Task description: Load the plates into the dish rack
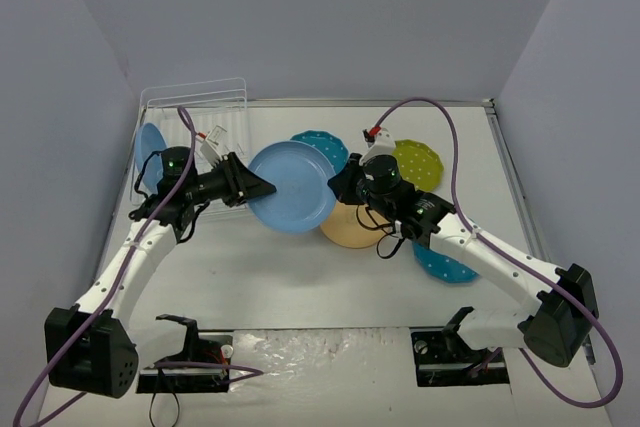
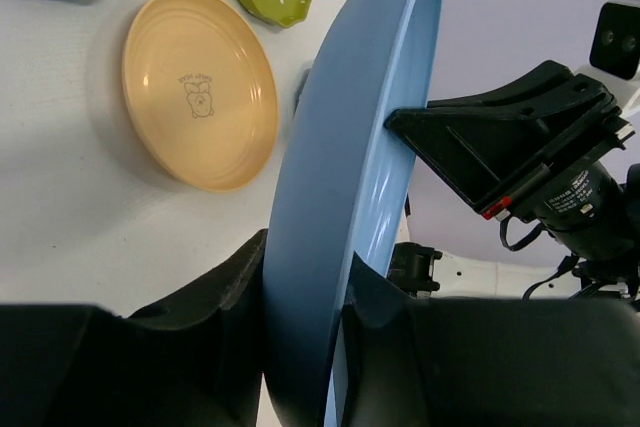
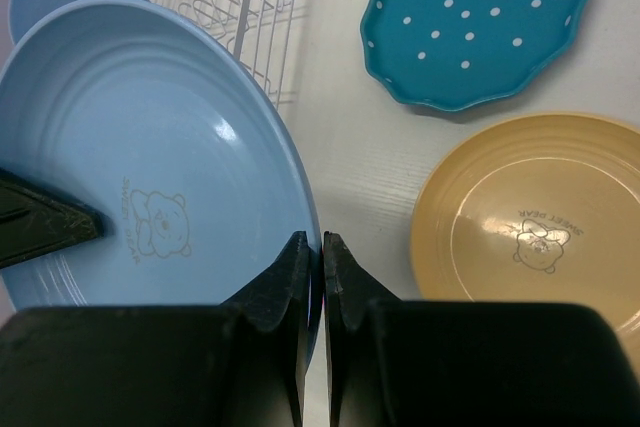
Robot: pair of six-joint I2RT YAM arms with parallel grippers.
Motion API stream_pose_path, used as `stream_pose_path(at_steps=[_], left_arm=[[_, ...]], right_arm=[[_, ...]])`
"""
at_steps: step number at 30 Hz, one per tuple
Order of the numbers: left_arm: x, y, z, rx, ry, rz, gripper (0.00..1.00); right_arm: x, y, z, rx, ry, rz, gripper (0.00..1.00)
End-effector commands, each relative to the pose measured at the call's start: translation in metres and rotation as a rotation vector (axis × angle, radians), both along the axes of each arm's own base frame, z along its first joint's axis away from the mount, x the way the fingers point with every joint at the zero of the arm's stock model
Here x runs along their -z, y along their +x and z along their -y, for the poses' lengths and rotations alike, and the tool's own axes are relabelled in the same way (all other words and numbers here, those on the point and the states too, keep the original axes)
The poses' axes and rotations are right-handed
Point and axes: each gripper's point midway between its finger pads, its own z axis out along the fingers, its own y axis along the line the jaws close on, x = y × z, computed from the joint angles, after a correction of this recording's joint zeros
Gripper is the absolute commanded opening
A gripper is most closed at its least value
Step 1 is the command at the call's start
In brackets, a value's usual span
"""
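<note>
Six plates, one rack [image 1: 195, 107]. One blue plate [image 1: 292, 187] is held on edge in the air between the arms. The left gripper [image 1: 247, 185] is closed on one rim and the right gripper [image 1: 338, 185] is pinched tight on the opposite rim. The second blue plate [image 1: 149, 154] stands behind the left fingers, at the rack's end. One yellow plate [image 1: 348, 231] lies under the right fingers, a lime plate [image 1: 418, 163] beside them and a teal plate [image 1: 322, 144] beyond them. Only the top view shows the other teal plate [image 1: 447, 265], by the right arm. Only the wrist views show the bear print.
</note>
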Motion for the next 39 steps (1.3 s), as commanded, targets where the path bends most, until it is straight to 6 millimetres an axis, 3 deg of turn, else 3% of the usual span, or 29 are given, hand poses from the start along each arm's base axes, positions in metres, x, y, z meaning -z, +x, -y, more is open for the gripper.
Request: stream_pose_path(at_steps=[1, 3, 7, 10, 14, 18, 21, 23, 28, 33, 39], left_arm=[[-0.027, 0.002, 0.006, 0.028, -0.02, 0.114, 0.1], [-0.025, 0.001, 0.004, 0.019, -0.009, 0.098, 0.01], [-0.026, 0.002, 0.001, -0.005, 0.025, 0.105, 0.0], [-0.037, 0.003, -0.004, -0.034, 0.053, 0.149, 0.0], [-0.049, 0.007, -0.011, -0.065, 0.103, 0.19, 0.0], [-0.064, 0.016, -0.015, -0.088, 0.114, 0.229, 0.0], [-0.075, 0.025, -0.03, -0.142, 0.144, 0.253, 0.0], [-0.09, 0.035, -0.051, -0.224, 0.238, 0.289, 0.0], [-0.098, 0.051, -0.147, -0.529, 0.747, 0.326, 0.0], [-0.12, 0.062, -0.227, -0.806, 1.118, 0.332, 0.0], [-0.115, 0.085, -0.257, -0.906, 1.241, 0.321, 0.0]], right_arm=[[-0.039, 0.007, -0.005, 0.003, 0.09, 0.091, 0.0], [-0.038, 0.007, -0.005, 0.001, 0.088, 0.091, 0.0], [-0.038, 0.006, -0.006, -0.005, 0.085, 0.094, 0.07], [-0.04, 0.005, -0.003, -0.003, 0.08, 0.102, 0.47], [-0.043, 0.005, 0.005, 0.026, 0.067, 0.112, 0.74], [-0.047, 0.004, 0.018, 0.069, 0.048, 0.125, 0.78], [-0.045, 0.003, 0.031, 0.111, 0.021, 0.127, 0.79], [-0.042, 0.0, 0.04, 0.133, 0.005, 0.126, 0.79], [-0.038, -0.004, 0.054, 0.169, -0.025, 0.129, 0.79], [-0.032, 0.0, 0.055, 0.173, -0.069, 0.125, 0.79], [-0.018, 0.006, 0.05, 0.154, -0.139, 0.096, 0.79]])
